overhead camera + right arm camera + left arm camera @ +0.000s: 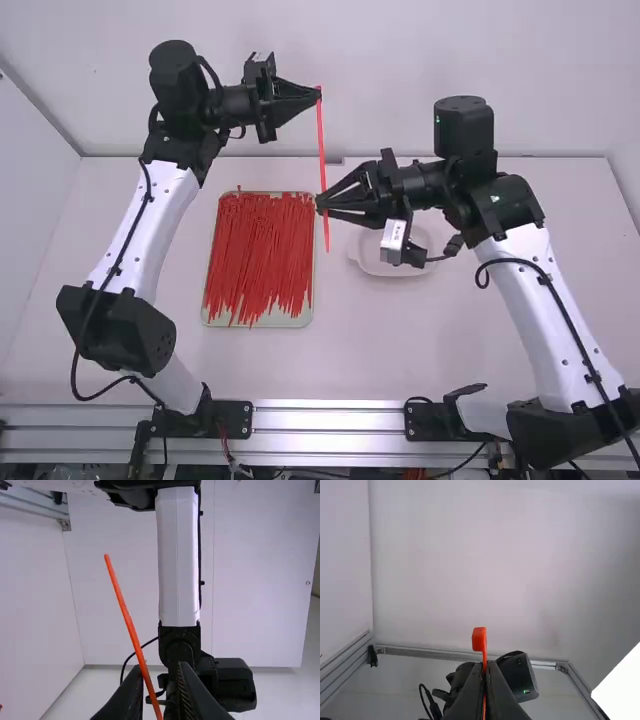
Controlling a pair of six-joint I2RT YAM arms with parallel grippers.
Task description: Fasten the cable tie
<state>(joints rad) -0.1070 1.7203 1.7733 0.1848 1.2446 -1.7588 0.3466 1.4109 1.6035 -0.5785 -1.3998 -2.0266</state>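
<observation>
Cable tie (321,150) held about level near tray (300,318) (red ties (255,255)) and bowl (365,262).

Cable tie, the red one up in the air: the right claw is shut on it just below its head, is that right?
Not quite. It is the left claw that is shut on the red cable tie just below its head, as the left wrist view shows.

I am seeing the long red plastic cable tie (322,160) looking smooth and faintly shiny, like the pile of red plastic ties (260,260). The right gripper (320,205) is showing black fingers (186,694) with ribbed, matt faces. The white table (420,330) is looking matt, and the silver metal rail (330,415) is looking brushed.
</observation>
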